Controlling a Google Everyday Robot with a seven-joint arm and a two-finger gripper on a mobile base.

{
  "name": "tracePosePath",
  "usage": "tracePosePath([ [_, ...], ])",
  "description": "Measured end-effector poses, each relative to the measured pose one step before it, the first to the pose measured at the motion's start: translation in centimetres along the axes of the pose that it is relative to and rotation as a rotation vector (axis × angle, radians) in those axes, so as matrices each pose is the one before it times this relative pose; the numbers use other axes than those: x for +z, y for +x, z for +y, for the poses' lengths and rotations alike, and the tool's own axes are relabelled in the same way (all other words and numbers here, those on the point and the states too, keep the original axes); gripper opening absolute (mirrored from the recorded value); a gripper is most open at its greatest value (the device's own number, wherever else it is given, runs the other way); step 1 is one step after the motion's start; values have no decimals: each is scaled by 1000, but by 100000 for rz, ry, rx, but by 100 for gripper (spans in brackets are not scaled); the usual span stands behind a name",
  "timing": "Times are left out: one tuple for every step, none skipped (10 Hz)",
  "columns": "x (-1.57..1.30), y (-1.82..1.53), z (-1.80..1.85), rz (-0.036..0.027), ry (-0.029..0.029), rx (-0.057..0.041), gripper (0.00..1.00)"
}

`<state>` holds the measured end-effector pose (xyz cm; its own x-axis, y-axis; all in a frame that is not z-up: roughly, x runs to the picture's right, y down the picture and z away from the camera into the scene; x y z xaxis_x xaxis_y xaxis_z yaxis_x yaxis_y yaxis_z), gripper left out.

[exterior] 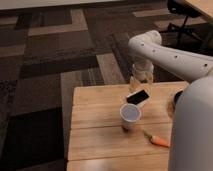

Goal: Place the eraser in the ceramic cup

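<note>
Lying flat, the eraser [138, 96] runs diagonally beyond the ceramic cup [130, 116]; claw [138, 84] near it, openness unclear.

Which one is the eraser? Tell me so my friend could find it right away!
Look at the wooden table; near its middle stands the white ceramic cup. Just behind the cup, below the gripper hanging at the far edge, lies the eraser. It is the only flat black slab; the carrot is orange.

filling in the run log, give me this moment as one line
gripper: at far table edge, behind eraser | eraser: beside ceramic cup, not in it | ceramic cup: upright | task: not done
</note>
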<state>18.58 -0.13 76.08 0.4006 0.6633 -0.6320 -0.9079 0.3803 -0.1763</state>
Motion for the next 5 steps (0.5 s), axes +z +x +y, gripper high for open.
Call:
tracePosePath([
  [8, 17, -36, 15, 22, 60, 65],
  [41, -10, -6, 50, -15, 14, 65],
  [123, -142, -337, -83, -119, 259, 65],
  [653, -297, -1035, -151, -1267, 1186, 65],
  [424, -169, -643, -185, -557, 540, 65],
])
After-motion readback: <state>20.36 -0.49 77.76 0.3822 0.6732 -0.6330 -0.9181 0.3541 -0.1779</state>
